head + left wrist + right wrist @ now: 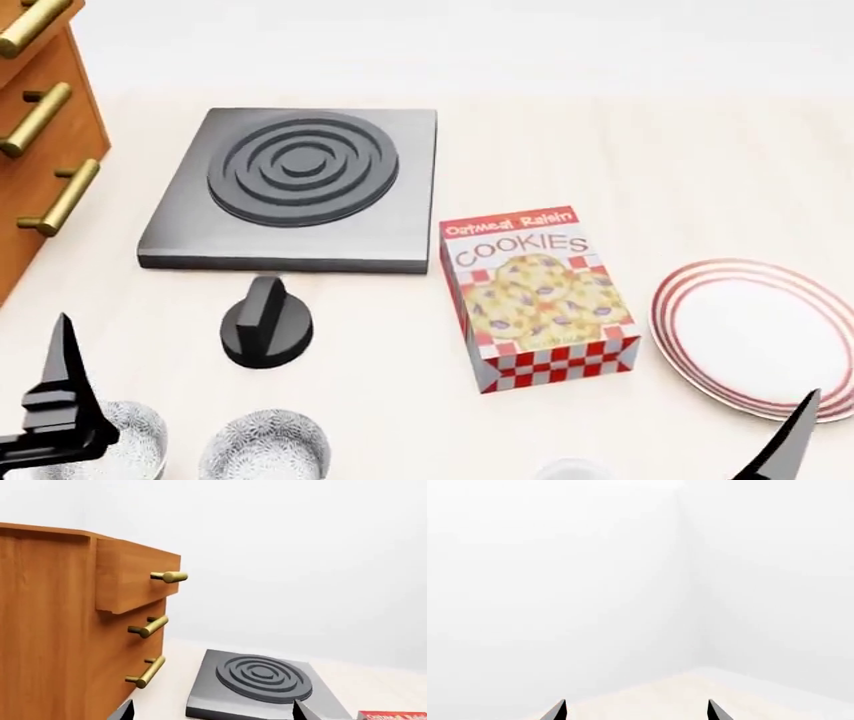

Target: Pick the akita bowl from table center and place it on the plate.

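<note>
Speckled grey, the akita bowl [264,445] sat untouched on the desk [627,140], nearer the robot than the cookie box [537,297] (a twin [134,440] beside it); the plate [761,335] lay to the right of that box. Both hands, left [213,712] and right [635,711], hung wide and empty, presumably ready to reach.

My left gripper [60,400] is glossy black, its one visible finger a tall blade tapering to a sharp tip above a blocky, stepped base. My right gripper [787,445] shows one black wedge, likewise pointed. In both wrist views my fingertips [123,711] appear as dark grey slanted points.
</note>
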